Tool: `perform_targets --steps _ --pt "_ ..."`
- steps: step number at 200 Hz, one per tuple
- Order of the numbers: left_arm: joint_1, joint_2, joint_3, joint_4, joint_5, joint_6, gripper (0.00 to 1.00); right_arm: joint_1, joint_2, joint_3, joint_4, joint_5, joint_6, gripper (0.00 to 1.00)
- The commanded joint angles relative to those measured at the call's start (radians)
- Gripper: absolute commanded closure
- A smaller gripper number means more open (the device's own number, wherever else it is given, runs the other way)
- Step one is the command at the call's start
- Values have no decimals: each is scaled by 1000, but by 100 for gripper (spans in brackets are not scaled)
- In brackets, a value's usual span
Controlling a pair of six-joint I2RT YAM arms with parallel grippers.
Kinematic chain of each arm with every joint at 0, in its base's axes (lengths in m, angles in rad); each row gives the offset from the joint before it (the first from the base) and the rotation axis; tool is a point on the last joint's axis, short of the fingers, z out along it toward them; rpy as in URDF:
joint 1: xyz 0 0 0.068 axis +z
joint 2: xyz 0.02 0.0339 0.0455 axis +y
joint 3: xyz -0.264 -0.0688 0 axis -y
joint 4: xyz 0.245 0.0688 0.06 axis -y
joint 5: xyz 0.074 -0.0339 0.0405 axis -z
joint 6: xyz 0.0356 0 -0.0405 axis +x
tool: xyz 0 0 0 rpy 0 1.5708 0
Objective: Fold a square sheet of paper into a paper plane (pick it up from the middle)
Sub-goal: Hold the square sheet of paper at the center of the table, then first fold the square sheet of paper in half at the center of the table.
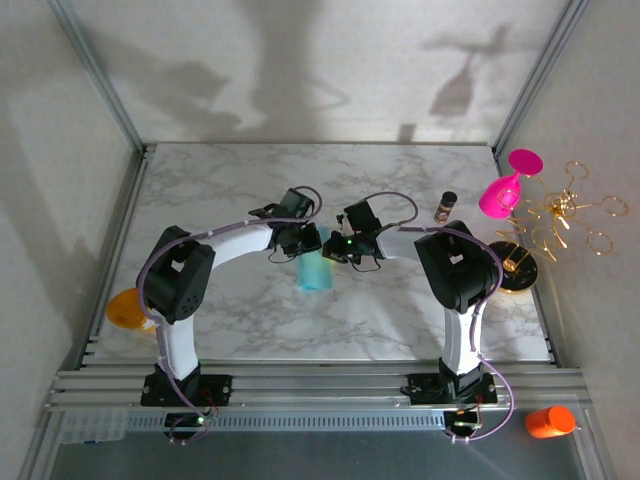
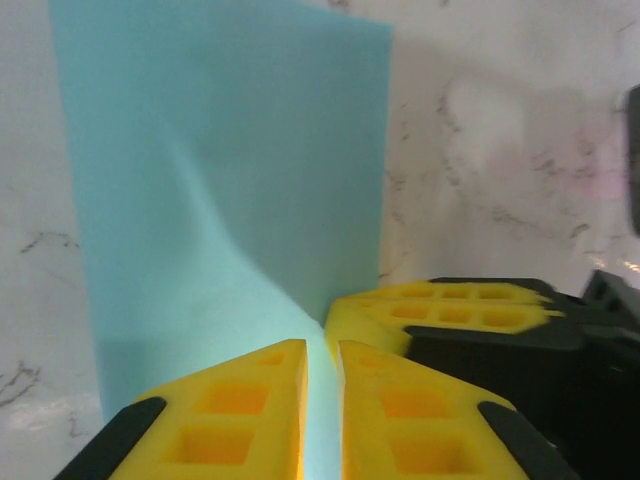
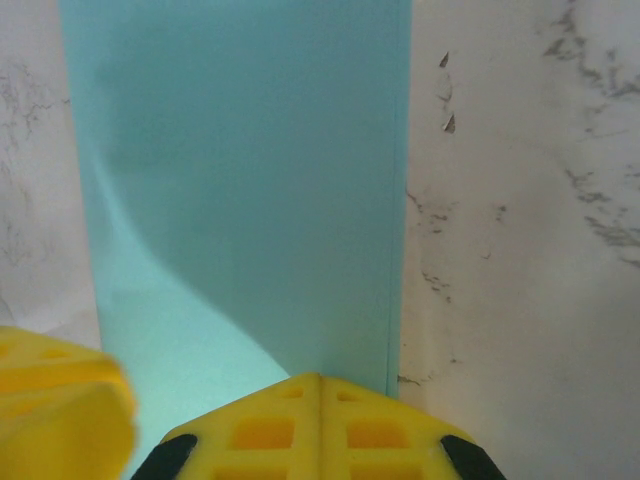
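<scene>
Paper [image 1: 315, 273] lies at mid-desk, well left of the pink goblet [image 1: 503, 192], with both arms meeting over its middle stretch. It reads as a tall, narrow rectangle rather than a square. The right wrist view shows a doubled line along one long side, so I judge it folded in half: the first lengthwise crease is in, and no nose or wings are made.

Right jaws are clenched tight, their tips meeting in a seam on the sheet near a long edge. Left jaws stand almost together just beside them, with the sheet running up into the slim gap; whether they truly pinch it I cannot tell.

Next, I think, both grips must be sure on the paper before the sheet is moved. Then it needs laying flat so the crease can be pressed, or opened for the corner folds.

The paper is thin, matte and teal-blue; it bows softly near the jaws and would likely slip or crumple easily. The jaws are yellow moulded blocks with square pockets, backed in black. The desk [image 1: 220, 190] is smooth, white and grey-veined like marble.
</scene>
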Motion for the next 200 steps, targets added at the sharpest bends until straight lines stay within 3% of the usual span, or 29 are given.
perform_targets --steps 1,36,108,200 --pt "7 34 0 -25 32 7 85 -3 121 -63 -201 198 -17 96" --pt "10 62 8 -60 -5 24 85 -5 125 -62 -209 208 -22 96" --pt "66 58 -59 -26 36 52 85 -5 133 -68 -216 230 -29 97" --pt "219 2 -224 -9 129 214 82 -4 143 -73 -202 222 -31 97"
